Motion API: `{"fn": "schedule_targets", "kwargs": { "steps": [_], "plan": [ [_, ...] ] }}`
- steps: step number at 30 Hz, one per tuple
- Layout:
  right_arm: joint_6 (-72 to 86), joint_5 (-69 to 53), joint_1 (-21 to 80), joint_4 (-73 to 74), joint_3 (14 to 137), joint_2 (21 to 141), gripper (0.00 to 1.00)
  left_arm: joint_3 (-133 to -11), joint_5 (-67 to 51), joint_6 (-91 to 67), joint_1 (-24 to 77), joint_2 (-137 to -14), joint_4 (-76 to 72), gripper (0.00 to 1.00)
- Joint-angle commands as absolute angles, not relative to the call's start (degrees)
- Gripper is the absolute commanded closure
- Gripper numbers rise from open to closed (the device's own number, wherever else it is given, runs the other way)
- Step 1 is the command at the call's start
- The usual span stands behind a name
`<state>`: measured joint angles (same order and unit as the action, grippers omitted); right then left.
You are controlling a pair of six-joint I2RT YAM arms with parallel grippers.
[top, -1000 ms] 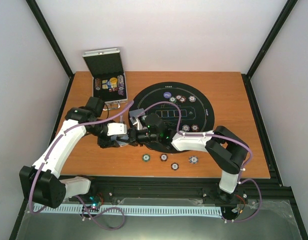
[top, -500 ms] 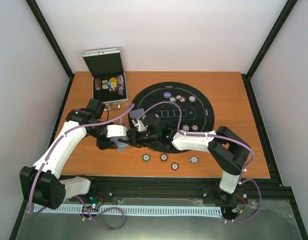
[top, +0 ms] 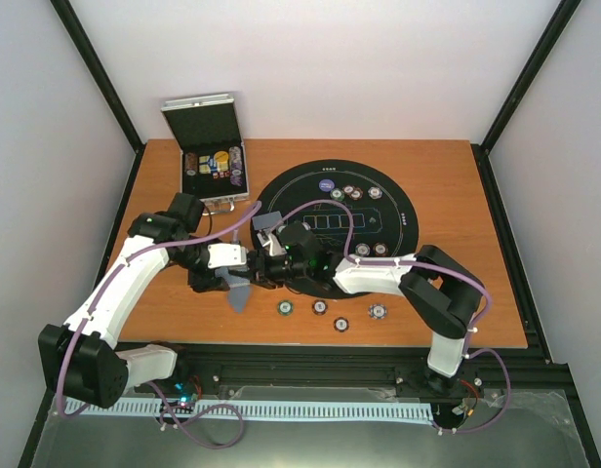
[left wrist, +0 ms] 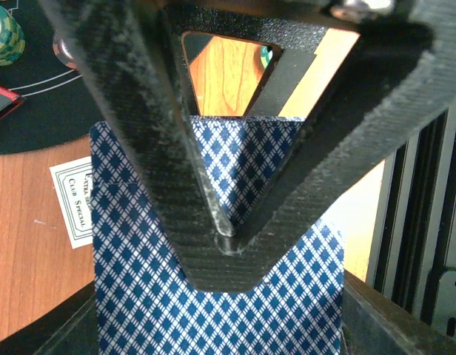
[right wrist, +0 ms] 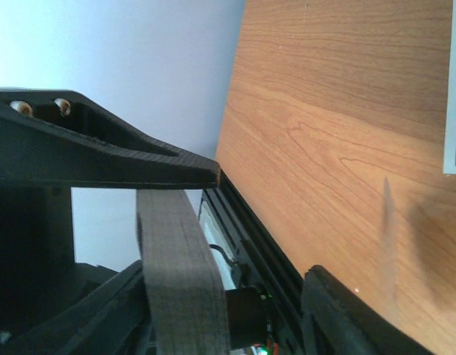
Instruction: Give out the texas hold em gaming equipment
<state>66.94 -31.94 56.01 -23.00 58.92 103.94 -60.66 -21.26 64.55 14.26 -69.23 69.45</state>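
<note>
My left gripper (top: pixel 238 274) (left wrist: pixel 225 238) is shut on a deck of blue-diamond-backed playing cards (left wrist: pixel 213 303) left of the black round mat (top: pixel 403 210). One card (top: pixel 237 293) hangs low beneath it. My right gripper (top: pixel 265 265) (right wrist: pixel 265 225) faces it from the right, open. The deck's grey edge (right wrist: pixel 180 281) stands just under its upper finger (right wrist: pixel 139 159). Striped poker chips lie on the wood in front (top: pixel 286 308) (top: pixel 320 307) (top: pixel 378 312), and more chips (top: pixel 350 192) and a purple button (top: pixel 325 184) lie on the mat.
The silver hinged case (top: pixel 213 166) stands open at the back left, with chips inside. A white printed card (left wrist: pixel 71 201) lies face up on the wood beside the mat. A grey card (top: pixel 269 219) rests at the mat's left edge. The table's black front rail (top: pixel 379 363) is close.
My right gripper has opened its jaws beside the deck. A card now hangs lower under the left gripper than a second ago. The left gripper keeps its hold.
</note>
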Motion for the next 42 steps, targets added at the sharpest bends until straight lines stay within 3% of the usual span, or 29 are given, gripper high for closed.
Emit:
{"fn": "schedule_targets", "kwargs": {
  "steps": [1, 6, 13, 26, 42],
  "plan": [
    [67.5, -31.6, 56.2, -25.0, 57.4, 105.5, 0.41, -62.7, -23.1, 64.2, 14.2, -68.8, 71.3, 0.99],
    [67.9, -32.0, 56.4, -26.4, 58.2, 106.5, 0.22, -63.0, -22.7, 64.3, 14.2, -69.2, 71.6, 0.99],
    [67.1, -32.8, 57.6, -27.3, 60.4, 108.1, 0.16, -63.1, -22.4, 64.1, 14.2, -70.3, 71.8, 0.99],
    [66.8, -32.5, 57.6, -24.9, 61.6, 110.7, 0.18, -64.3, -23.0, 63.8, 14.2, -70.9, 72.9, 0.99],
    [61.7, -27.4, 54.8, -16.5, 55.8, 101.9, 0.29, -65.0, -24.2, 63.7, 14.2, -70.4, 73.4, 0.99]
  ]
}}
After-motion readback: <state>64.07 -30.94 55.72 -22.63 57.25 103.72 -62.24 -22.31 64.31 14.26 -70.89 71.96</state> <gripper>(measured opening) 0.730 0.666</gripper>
